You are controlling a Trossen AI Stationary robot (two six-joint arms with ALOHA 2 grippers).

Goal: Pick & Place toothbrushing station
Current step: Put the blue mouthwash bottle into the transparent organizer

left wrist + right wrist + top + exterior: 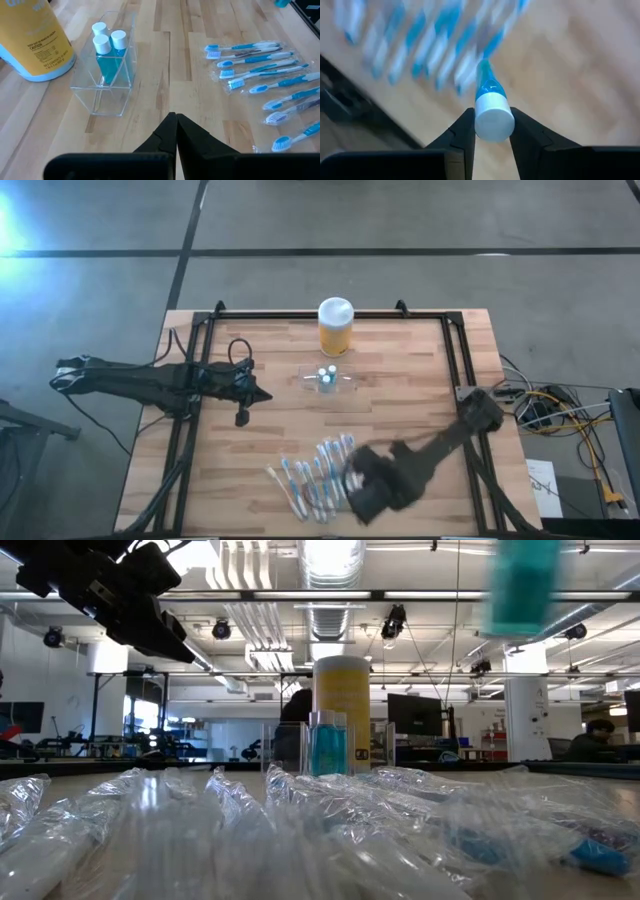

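While the right gripper [491, 131] pinches a white-capped blue tube [490, 102] above the wrapped toothbrushes [315, 475], the smooth cap could squirt from the hard fingers if the arm swings fast. Mid-table beside the yellow jar [335, 327], the clear toothbrushing station [107, 70] holds three tubes. Nearby, the left gripper [176, 119] hangs fully closed, empty.
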